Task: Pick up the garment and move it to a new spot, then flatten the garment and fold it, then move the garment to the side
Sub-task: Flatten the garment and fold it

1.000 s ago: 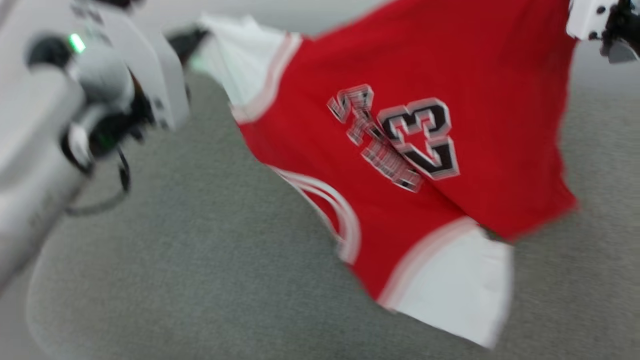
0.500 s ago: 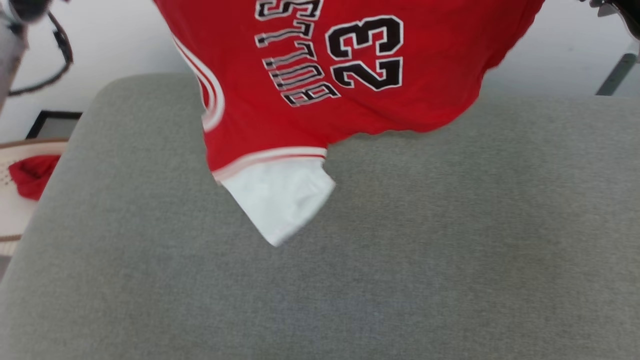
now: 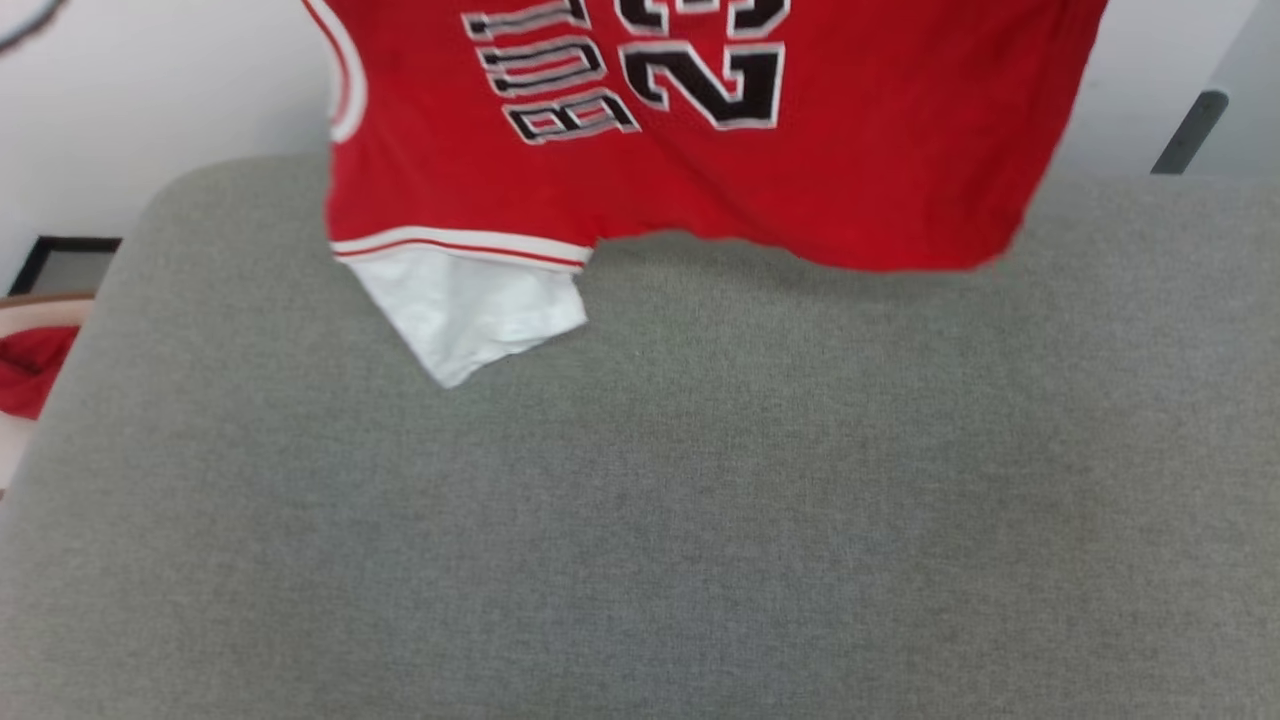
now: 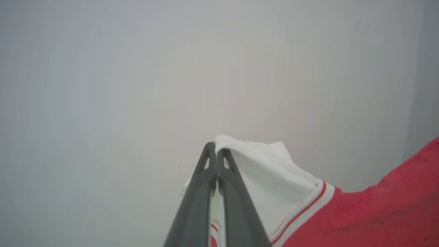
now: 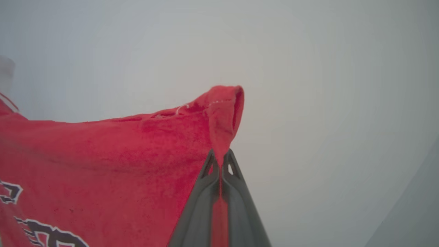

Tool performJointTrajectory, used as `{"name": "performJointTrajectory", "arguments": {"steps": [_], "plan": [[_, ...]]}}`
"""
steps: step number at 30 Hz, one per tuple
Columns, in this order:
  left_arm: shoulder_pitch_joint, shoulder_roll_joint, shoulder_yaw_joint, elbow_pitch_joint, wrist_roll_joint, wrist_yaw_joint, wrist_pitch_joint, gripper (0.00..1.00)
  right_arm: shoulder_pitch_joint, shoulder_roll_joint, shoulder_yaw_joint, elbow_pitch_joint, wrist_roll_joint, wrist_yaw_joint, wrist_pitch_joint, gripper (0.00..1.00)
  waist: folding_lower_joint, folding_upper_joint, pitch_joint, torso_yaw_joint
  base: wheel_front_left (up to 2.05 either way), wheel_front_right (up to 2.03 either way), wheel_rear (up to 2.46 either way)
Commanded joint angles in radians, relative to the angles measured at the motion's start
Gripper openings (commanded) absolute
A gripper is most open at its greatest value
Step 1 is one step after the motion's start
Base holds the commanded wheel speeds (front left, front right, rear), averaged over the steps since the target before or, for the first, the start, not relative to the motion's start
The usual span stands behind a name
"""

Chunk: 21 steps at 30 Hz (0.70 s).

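The garment (image 3: 700, 170), a red jersey with black "BULLS" and "23" lettering, hangs spread in the air over the far part of the grey cushion (image 3: 640, 520). One white sleeve (image 3: 465, 305) dangles at its lower left, just above the cushion. In the left wrist view my left gripper (image 4: 216, 151) is shut on the other white sleeve (image 4: 271, 175), with striped trim and red body (image 4: 360, 216) trailing to the right. In the right wrist view my right gripper (image 5: 219, 159) is shut on a red hem corner (image 5: 223, 113), the jersey (image 5: 103, 164) stretching away to the left.
A small plain red cloth bundle (image 3: 30, 370) lies in a pale basket at the left edge, beside the cushion. A dark frame (image 3: 60, 262) sits on the pale floor behind it. A dark leg (image 3: 1185, 130) stands at the far right.
The head camera has swung, so the whole picture shifted. The jersey went from slanted and blurred to hanging squarely, higher in the picture, with both grippers gone past the top edge.
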Motion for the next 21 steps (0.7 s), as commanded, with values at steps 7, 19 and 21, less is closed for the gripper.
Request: {"name": "performJointTrajectory", "arguments": {"steps": [7, 19, 21], "plan": [[-0.101, -0.019, 0.023, 0.055, 0.010, -0.017, -0.104, 0.00, -0.053, -0.003, -0.019, -0.015, -0.046, -0.001, -0.080, 0.00, 0.0000, 0.0000, 0.116, -0.020, 0.00, 0.00, 0.00], [-0.331, -0.048, 0.051, 0.114, 0.056, -0.023, -0.272, 0.00, -0.174, 0.013, -0.079, -0.008, -0.224, -0.001, -0.318, 0.00, 0.0000, 0.0000, 0.397, -0.077, 0.00, 0.00, 0.00], [-0.369, -0.054, 0.069, 0.116, 0.054, -0.024, -0.289, 0.00, -0.189, 0.014, -0.100, -0.001, -0.254, -0.001, -0.368, 0.00, 0.0000, 0.0000, 0.447, -0.082, 0.00, 0.00, 0.00]]}}
